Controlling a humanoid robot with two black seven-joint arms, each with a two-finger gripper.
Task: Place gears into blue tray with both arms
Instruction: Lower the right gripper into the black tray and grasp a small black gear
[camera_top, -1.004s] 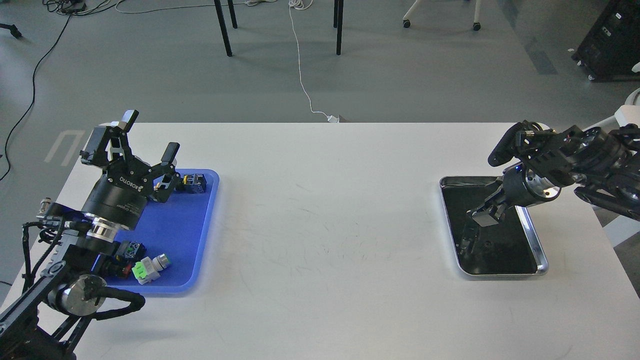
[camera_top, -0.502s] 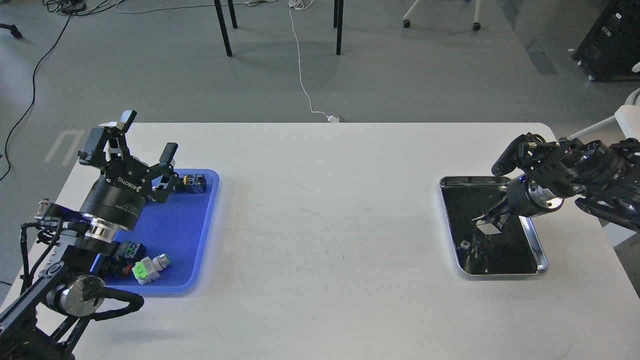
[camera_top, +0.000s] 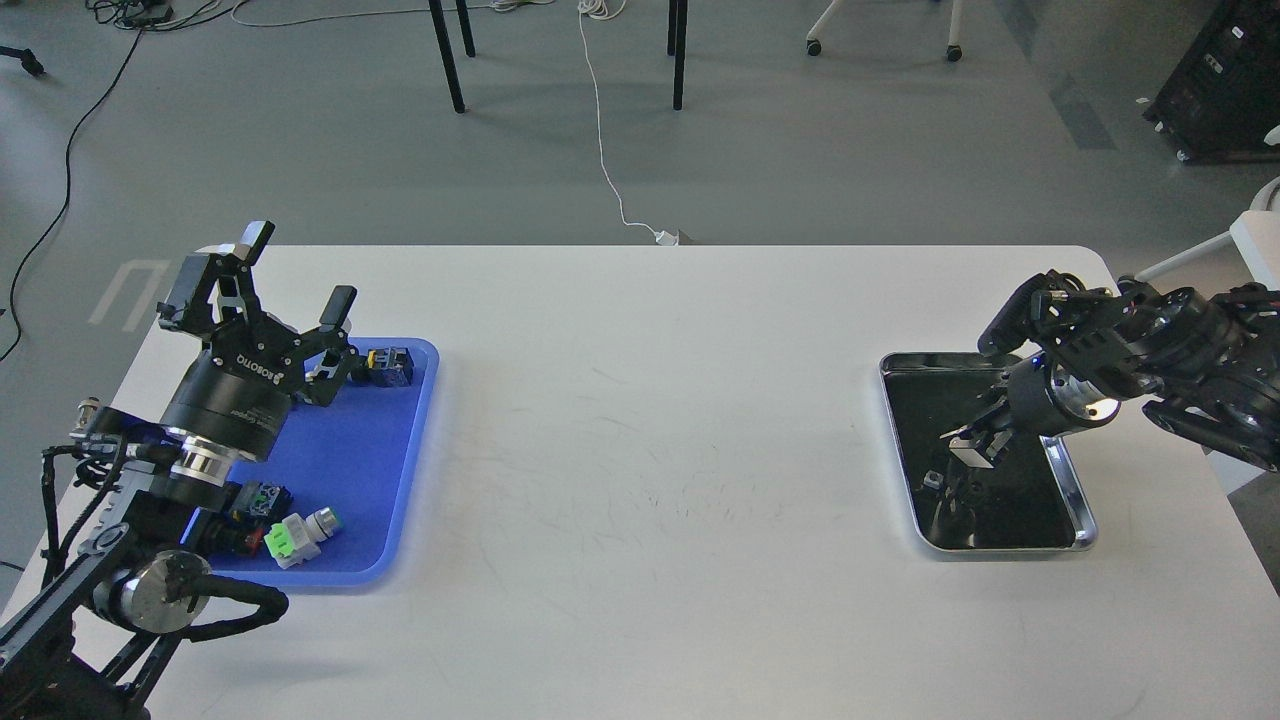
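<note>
The right black two-finger gripper (camera_top: 972, 447) points down into the silver metal tray with a black floor (camera_top: 1085, 520); whether its fingers are apart cannot be told. A small dark part (camera_top: 932, 480) lies on that floor just beside it. The left black gripper (camera_top: 300, 275) hangs wide open and empty over the shallow bright-blue plastic tray (camera_top: 395, 490), which holds coloured push-button switches (camera_top: 300, 533).

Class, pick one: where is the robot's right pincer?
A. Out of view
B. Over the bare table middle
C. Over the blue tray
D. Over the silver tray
D: the right pincer hangs over the dark floor of the silver tray, far from the blue tray.
</note>
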